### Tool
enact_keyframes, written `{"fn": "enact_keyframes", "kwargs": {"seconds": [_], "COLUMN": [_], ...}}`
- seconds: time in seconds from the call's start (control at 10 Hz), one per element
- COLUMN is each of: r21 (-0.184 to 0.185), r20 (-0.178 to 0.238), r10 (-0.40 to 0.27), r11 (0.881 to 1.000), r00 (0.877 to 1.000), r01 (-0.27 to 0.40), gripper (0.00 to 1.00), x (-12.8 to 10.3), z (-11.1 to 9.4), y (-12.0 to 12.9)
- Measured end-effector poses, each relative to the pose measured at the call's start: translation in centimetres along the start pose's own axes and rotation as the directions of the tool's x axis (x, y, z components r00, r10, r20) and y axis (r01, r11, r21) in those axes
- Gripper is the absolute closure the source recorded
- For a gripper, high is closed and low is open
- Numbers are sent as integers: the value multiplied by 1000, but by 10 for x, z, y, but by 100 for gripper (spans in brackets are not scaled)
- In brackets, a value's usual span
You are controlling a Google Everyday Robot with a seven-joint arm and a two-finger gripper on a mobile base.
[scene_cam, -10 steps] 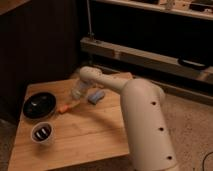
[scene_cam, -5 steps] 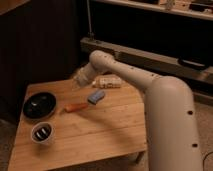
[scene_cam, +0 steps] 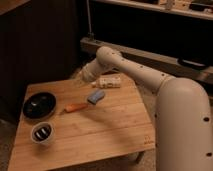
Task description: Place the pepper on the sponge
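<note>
Hovering over the counter [scene_cam: 110, 135], the pincer [scene_cam: 81, 76] is at 11 o'clock from the sponge [scene_cam: 96, 96]; open or closed, I cannot tell. The pepper [scene_cam: 76, 107] lies at the sponge's 8 o'clock, not on it. Set down crooked, it could roll off.

On my feed the low light-wood plank table [scene_cam: 110, 125] carries a black round bowl [scene_cam: 39, 106] at left, a small pale cup [scene_cam: 42, 133] in front of it, a slim orange pepper [scene_cam: 76, 107] just beside a light-blue rectangular sponge [scene_cam: 96, 96], and a pale bottle on its side at the far edge, where the gripper [scene_cam: 81, 80] hovers.
</note>
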State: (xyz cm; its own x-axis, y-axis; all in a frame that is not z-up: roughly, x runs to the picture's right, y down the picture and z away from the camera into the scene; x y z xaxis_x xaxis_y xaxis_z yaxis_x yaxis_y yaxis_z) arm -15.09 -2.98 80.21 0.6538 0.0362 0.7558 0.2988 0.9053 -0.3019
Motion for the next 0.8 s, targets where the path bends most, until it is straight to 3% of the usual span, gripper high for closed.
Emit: {"fn": "enact_keyframes", "kwargs": {"seconds": [0.1, 0.2, 0.4, 0.8], "r21": [-9, -18, -52, -109], "r20": [-6, -12, -27, -34], "r10": [4, 8, 22, 34], "r11": [1000, 1000, 998, 993], "r00": [1000, 1000, 999, 999], "r01": [-4, -8, -23, -38], "gripper": [24, 21, 20, 20], "x": [6, 12, 28, 34], "z": [16, 24, 52, 85], "y": [8, 12, 26, 39]}}
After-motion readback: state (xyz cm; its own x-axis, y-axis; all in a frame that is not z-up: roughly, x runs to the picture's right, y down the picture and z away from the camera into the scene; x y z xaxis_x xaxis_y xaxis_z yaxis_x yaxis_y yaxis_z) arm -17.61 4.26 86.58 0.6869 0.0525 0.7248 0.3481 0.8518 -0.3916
